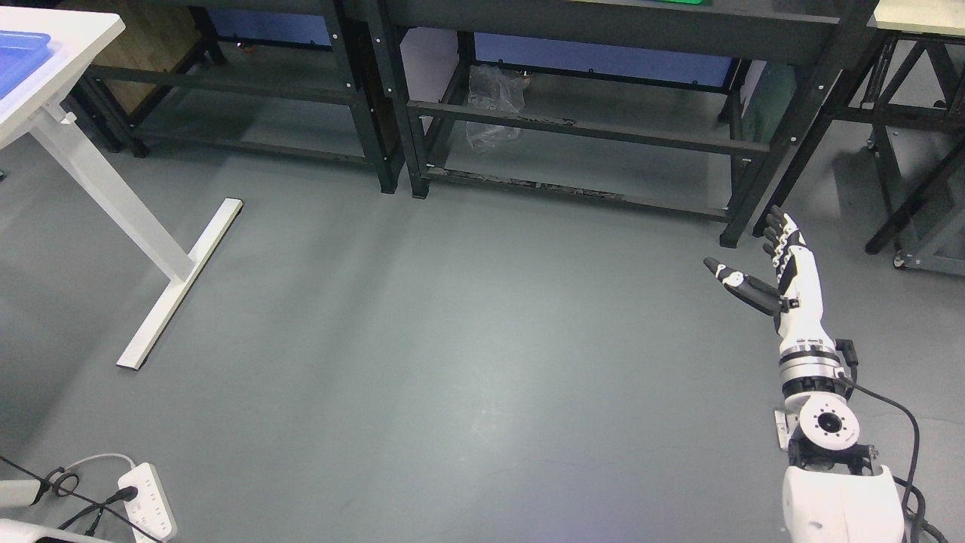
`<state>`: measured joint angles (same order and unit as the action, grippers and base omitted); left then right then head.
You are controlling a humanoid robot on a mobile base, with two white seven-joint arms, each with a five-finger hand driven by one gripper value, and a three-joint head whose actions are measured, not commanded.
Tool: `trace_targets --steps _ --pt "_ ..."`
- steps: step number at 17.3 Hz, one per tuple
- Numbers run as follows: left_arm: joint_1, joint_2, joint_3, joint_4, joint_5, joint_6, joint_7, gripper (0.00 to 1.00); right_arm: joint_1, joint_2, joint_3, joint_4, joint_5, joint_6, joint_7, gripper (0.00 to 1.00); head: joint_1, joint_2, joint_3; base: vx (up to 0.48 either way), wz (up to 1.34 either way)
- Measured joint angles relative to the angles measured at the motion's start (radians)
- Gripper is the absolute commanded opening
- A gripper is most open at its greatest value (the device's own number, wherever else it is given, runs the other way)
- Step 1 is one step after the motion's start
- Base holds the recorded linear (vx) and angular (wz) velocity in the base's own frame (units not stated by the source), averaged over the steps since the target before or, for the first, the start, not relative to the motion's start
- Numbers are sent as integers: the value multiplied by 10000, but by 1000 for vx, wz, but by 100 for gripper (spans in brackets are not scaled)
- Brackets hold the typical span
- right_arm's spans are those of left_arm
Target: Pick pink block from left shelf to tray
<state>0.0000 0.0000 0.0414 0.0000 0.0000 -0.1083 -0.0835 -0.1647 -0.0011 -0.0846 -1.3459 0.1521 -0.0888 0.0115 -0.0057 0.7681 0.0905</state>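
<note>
right hand (780, 275): fingers spread, empty, raised over grey floor (452, 362). blue tray (19, 56) on white table (75, 45), upper left. dark shelving (588, 83) behind.

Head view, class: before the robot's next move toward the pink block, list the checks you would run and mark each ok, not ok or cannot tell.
1. Pink block in sight: not ok; none visible.
2. Tray in sight: ok; blue tray on the white table at upper left.
3. Right hand free: ok; fingers spread, holding nothing.
4. Left hand ready: cannot tell; out of view.
5. Floor ahead free to the dark shelf frames: ok; the power strip lies only at the lower left.
</note>
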Motion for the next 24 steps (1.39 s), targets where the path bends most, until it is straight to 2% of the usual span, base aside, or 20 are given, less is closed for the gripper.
trace_targets --steps 12,20,24 --pt "0 0 0 0 0 0 0 100 -44 6 -69 -765 41 53 63 100 0 0 0 0 0" --pt "0 0 0 0 0 0 0 100 -77 9 -106 -872 87 927 107 99 0 0 0 3 0" --pt "0 0 0 0 0 0 0 100 -77 6 -18 -893 948 930 148 96 0 0 0 39 -3"
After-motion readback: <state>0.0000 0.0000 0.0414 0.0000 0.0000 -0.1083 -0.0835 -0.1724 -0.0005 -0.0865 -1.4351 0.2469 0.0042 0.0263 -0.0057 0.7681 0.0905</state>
